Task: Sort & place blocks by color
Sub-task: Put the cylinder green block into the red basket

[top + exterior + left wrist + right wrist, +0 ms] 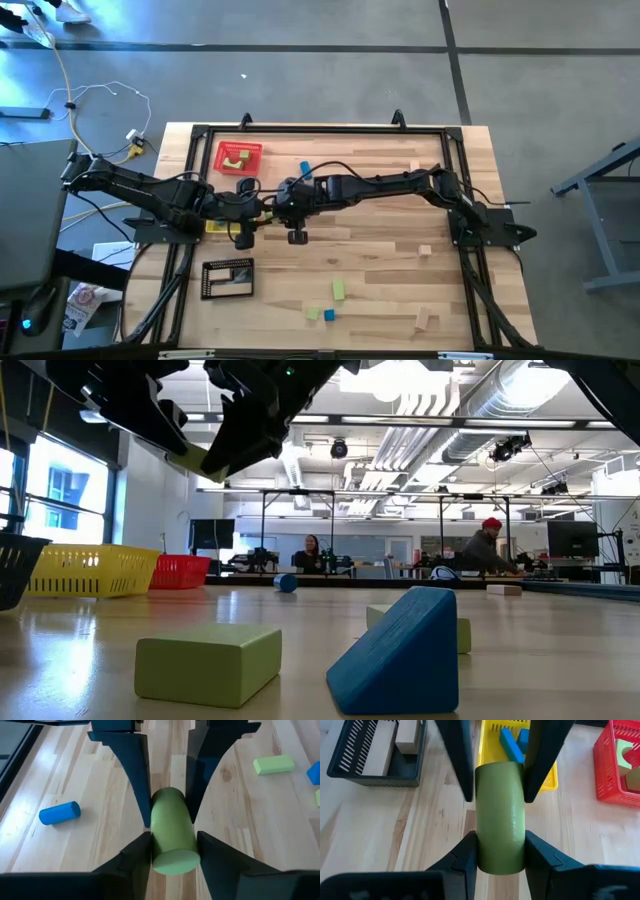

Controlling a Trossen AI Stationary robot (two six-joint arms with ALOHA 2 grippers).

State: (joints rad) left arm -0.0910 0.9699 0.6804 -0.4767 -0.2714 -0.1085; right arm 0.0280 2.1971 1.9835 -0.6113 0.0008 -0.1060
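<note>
Above the table's middle, both grippers meet on one light green cylinder (172, 832) (500, 815). My left gripper (172, 845) (250, 203) comes from the left and is shut on one end. My right gripper (500, 847) (288, 197) comes from the right and is shut on the other end. A blue cylinder (60, 813) (303, 168) lies on its side on the table. Green blocks (338, 290) (208, 660), a blue wedge (400, 655) and tan blocks (425, 250) rest flat nearer the near edge. My left gripper pinches the cylinder's near end (175, 857) between its two fingers (142, 855), coming from the table's left. The cylinder lies along the fingers and is lifted clear of the table. My right gripper pinches the cylinder's opposite end (500, 855) between its two fingers (535, 852), coming from the table's right. The cylinder lies along these fingers too. In this view the left gripper's fingers (460, 765) flank the far end.
A red mesh tray (238, 157) with green blocks sits near the far left. A yellow tray (492, 750) with blue blocks lies below the grippers. A black tray (228, 278) (375, 755) holds tan blocks. More loose blocks (423, 320) lie near the near edge. People sit at desks beyond the table (310, 552).
</note>
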